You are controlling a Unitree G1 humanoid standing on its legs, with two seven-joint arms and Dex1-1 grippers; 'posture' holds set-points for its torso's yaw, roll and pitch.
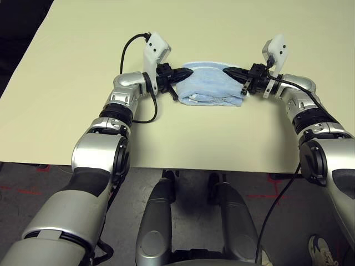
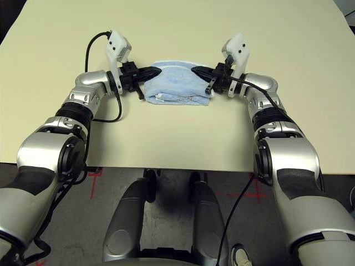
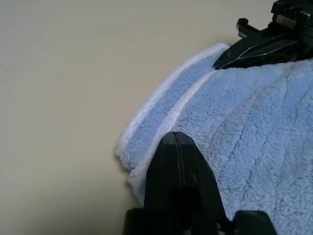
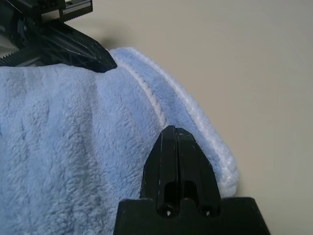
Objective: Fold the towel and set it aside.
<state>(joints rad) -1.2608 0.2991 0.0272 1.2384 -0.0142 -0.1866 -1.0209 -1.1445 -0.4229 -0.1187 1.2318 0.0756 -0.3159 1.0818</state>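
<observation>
both grippers are clenched, fingers pressed together, each tip lying on the upper surface of the towel (image 1: 211, 87): the left gripper (image 1: 186, 72) at its left end, the right gripper (image 1: 228, 71) at its right end, both pointing inward toward each other along the towel's far edge. whether either pinches a layer of cloth or merely rests on it i cannot tell. the towel sits directly between the two tips, a folded blue bundle whose long axis runs from one gripper to the other, white-stitched border showing at the far side and layered edges at the near side. neither arm is nearer; each has its own end. outward, the table (image 1: 66, 100) lies bare beyond both wrists, with more open room on the left than on the right, and the near edge is well apart from the bundle, so setting it aside looks unobstructed either way.
</observation>
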